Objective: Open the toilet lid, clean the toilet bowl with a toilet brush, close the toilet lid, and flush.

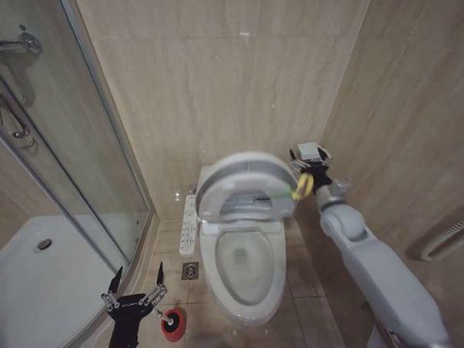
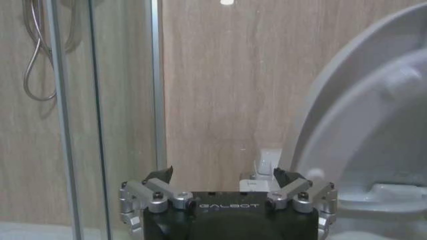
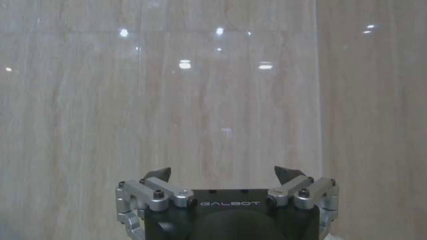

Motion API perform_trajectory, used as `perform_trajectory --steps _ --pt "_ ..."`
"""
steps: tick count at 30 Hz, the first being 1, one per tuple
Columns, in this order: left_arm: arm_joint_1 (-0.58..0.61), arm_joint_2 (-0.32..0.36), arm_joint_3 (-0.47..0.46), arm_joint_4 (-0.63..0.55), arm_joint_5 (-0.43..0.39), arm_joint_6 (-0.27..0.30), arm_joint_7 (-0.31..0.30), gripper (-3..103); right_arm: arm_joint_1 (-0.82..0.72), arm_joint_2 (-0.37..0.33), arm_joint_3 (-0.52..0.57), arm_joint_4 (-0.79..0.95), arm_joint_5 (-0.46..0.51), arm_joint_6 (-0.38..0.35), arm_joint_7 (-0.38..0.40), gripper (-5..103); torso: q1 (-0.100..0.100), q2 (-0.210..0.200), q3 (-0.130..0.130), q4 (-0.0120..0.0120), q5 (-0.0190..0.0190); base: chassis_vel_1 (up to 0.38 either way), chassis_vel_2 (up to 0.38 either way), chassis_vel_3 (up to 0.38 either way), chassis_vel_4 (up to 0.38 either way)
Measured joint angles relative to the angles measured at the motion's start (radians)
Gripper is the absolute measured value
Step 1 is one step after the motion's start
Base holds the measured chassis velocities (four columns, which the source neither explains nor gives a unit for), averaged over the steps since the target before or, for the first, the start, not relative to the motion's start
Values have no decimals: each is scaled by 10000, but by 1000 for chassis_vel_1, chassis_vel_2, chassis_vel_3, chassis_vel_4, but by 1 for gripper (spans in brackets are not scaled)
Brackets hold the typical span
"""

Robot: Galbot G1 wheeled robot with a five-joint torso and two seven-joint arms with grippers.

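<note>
The toilet lid (image 1: 243, 172) stands partly raised and tilted over the toilet bowl (image 1: 246, 267), whose opening shows beneath it. A yellow-green strap (image 1: 302, 188) hangs at the lid's right edge. My right gripper (image 1: 309, 164) is just above and right of that strap; in the right wrist view the right gripper (image 3: 223, 172) is open, faces the tiled wall and holds nothing. Low on the left, my left gripper (image 1: 138, 270) is open above the floor. Just right of its wrist stands the toilet brush (image 1: 166, 317) in its red cup (image 1: 175, 325). The left wrist view shows the left gripper (image 2: 223, 172) open beside the lid (image 2: 360, 125).
A white control strip (image 1: 189, 226) runs along the toilet's left side, with a floor drain (image 1: 190, 270) below it. The glass shower enclosure (image 1: 69, 158) and its white tray (image 1: 36, 267) close off the left. Tiled walls stand behind and to the right, where a ribbed hose (image 1: 450, 238) hangs.
</note>
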Motion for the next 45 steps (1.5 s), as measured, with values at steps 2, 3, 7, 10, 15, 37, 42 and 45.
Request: perform_trajectory --steps 2,3,7,10,15,37,42,45 --pt "0 3 1 0 0 0 1 98 -679 -100 365 484 15 -77 2 100 0 0 0 0 6 0 0 0 0" --pt "0 -1 4 0 0 1 1 98 -950 -106 505 671 15 -92 5 100 0 0 0 0 -1 0 0 0 0" --pt "0 0 2 0 0 1 0 98 -1876 -81 817 1338 -44 -129 14 100 0 0 1 0 3 0 0 0 0" --pt "0 0 2 0 0 1 0 98 -2343 -31 969 1711 -122 -146 27 100 -1 0 0 0 1 0 0 0 0" --pt "0 0 2 0 0 1 0 98 -3032 -16 1231 2162 -202 -190 23 100 0 0 0 1 1 0 0 0 0" --pt "0 0 2 0 0 1 0 98 -5084 531 2364 3544 -693 -1157 -404 100 2 -1 2 -1 0 0 0 0 0" --pt "0 0 2 0 0 1 0 98 -5689 855 2656 3778 -828 -1163 -1598 100 1 -1 1 -1 0 0 0 0 0" --pt "0 0 1 0 0 1 0 98 -5801 1148 2766 3938 -864 -1303 -2194 100 2 -1 1 0 -1 0 0 0 0"
